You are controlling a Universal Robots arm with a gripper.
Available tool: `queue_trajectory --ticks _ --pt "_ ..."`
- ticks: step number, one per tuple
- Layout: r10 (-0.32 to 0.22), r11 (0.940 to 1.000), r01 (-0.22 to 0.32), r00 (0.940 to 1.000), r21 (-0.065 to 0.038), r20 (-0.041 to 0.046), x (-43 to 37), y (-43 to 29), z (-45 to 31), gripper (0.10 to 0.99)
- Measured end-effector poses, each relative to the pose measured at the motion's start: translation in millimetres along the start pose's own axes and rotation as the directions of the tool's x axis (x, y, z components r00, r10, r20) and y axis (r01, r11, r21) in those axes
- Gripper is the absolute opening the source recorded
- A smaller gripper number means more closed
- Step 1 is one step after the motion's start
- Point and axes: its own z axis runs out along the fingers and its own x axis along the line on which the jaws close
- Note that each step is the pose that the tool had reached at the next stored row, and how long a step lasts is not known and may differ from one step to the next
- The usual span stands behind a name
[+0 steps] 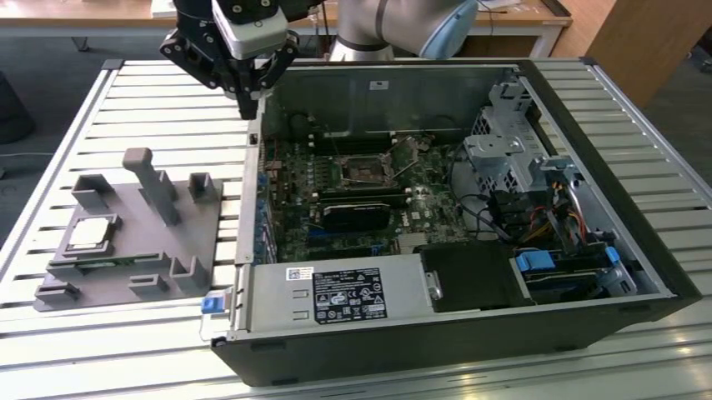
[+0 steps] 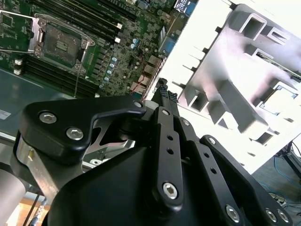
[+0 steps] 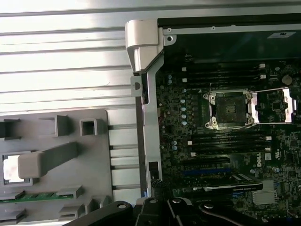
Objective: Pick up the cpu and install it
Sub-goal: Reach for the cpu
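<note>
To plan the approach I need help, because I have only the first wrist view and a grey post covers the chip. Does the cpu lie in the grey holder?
Observer: Yes. In the exterior view the cpu lies flat in a recess of the grey holder, metal top up.
Operator: And where is the tool?
Observer: The tool hangs by the wall of the computer case at the exterior view's left, apart from the cpu.
</note>
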Motion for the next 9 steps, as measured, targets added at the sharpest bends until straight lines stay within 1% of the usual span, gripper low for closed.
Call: queue_trajectory --ticks 9 --pt "0.0 1.0 0.0 1.0 0.0 0.0 5.6 -0.4 0.4 0.106"
